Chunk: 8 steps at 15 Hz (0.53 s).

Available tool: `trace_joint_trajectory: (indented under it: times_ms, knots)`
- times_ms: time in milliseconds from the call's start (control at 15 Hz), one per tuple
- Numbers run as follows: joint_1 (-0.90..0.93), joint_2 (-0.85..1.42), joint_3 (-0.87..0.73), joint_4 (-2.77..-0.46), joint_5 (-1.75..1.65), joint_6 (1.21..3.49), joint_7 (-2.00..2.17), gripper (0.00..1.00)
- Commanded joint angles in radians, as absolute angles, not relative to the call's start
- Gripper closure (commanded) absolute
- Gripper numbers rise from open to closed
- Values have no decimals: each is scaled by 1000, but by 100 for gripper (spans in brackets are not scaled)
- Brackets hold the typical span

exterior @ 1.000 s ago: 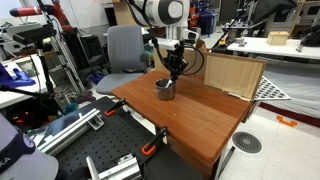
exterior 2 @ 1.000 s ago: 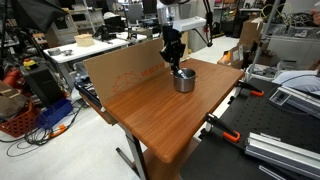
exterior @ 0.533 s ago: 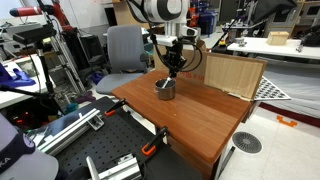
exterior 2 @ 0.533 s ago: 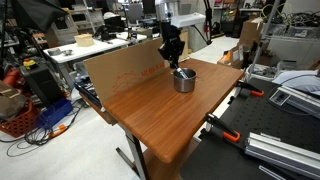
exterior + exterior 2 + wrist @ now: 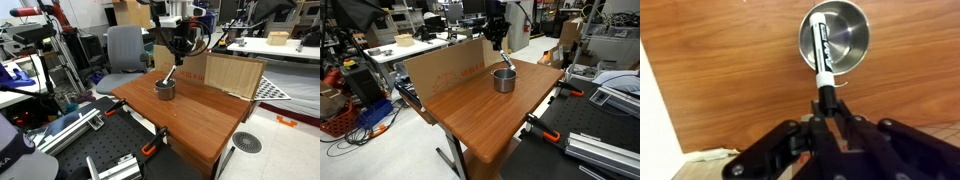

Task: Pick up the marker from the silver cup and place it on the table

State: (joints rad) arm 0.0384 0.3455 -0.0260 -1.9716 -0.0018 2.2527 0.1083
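claw (image 5: 825, 108) clamping marker (image 5: 822, 50), tip over silver cup (image 5: 849, 38)

Exterior views: mid-distance, elevated, oblique, from opposite sides of the table (image 5: 205, 112) (image 5: 460, 115), both covering the silver cup (image 5: 165, 89) (image 5: 504, 80). Wrist view: close, facing downward, silver cup (image 5: 840, 35) at 12 o'clock.

Silver cup (image 5: 834, 38), black-and-white marker (image 5: 823, 55)

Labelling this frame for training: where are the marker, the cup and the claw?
marker (image 5: 824, 50), wrist view, middle of its barrel.
cup (image 5: 849, 40), wrist view, shiny inner wall.
claw (image 5: 826, 107), wrist view, between its fingertips.
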Motion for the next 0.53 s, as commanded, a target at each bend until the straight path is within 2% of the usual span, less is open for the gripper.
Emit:
trace_joint_trajectory:
  times_ms: [0,467]
  knots:
    - [7,307,-40,-1967,5,2203,110,95]
    - [-80,357,-69,-1884,34,2099,31,95]
